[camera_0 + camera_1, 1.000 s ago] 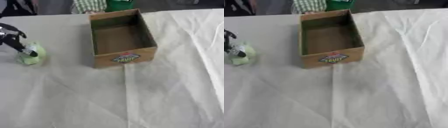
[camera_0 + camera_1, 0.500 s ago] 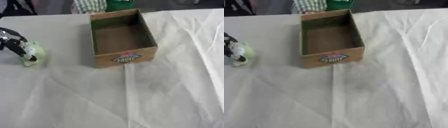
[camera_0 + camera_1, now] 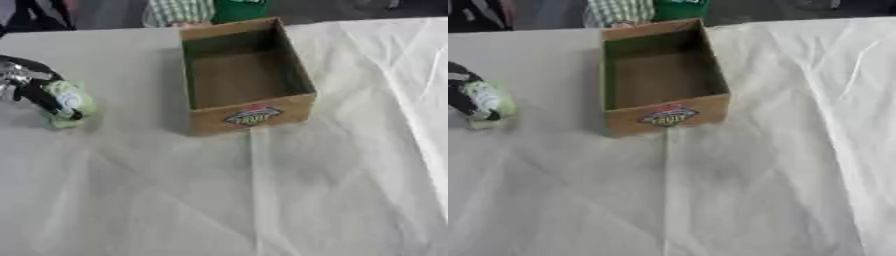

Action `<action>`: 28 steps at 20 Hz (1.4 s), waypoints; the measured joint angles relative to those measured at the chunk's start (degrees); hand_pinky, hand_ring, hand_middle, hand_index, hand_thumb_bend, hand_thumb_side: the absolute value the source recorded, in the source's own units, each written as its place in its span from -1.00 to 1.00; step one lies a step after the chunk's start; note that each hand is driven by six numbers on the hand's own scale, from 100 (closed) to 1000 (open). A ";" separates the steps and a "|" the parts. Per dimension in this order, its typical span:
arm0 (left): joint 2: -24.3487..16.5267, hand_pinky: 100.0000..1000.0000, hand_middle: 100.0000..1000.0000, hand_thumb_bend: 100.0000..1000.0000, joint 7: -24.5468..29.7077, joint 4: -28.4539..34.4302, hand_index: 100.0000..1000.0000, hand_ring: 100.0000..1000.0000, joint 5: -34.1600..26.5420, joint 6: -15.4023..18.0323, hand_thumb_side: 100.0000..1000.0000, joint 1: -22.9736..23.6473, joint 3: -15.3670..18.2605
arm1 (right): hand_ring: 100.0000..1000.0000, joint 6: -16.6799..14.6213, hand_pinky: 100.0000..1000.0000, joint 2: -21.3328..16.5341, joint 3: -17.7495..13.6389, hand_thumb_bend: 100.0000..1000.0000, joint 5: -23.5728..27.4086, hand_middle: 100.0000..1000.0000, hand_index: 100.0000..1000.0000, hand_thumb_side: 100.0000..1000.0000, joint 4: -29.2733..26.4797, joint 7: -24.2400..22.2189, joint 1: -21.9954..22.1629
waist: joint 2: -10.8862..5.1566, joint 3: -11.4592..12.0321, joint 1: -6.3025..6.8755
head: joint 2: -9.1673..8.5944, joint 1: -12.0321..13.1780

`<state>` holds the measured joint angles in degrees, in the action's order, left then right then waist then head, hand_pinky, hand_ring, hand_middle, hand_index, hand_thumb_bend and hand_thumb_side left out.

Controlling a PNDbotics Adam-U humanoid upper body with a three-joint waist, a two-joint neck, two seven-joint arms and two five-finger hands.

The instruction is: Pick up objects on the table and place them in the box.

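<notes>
An open brown cardboard box with a colourful label on its front wall stands at the middle back of the table; I see nothing inside it. At the left, my left hand has its dark fingers curled round a small pale green object, which lies on the white cloth. The same object shows at the left edge of the right eye view. My right hand is in neither view.
A white cloth with creases covers the table. Behind the box at the far edge stands a person in a checked shirt with something green.
My left hand, open round the green object, has come down a little. The box has not moved.
</notes>
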<state>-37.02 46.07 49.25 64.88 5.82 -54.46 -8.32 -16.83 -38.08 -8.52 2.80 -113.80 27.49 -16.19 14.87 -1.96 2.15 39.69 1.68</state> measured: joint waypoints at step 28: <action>-1.14 -0.38 -0.15 -1.00 -2.01 16.08 0.29 -0.20 -8.14 -2.33 -0.49 -2.74 2.06 | 0.32 -0.26 0.64 0.00 -0.30 -1.00 0.00 0.37 0.72 0.05 0.00 0.75 0.08 | -0.01 0.39 0.18 | 0.29 -2.07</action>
<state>-38.16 44.06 65.33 56.74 3.49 -57.20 -6.26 -17.09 -38.09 -8.82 2.80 -113.80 28.25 -16.10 14.86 -1.57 2.33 39.98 -0.39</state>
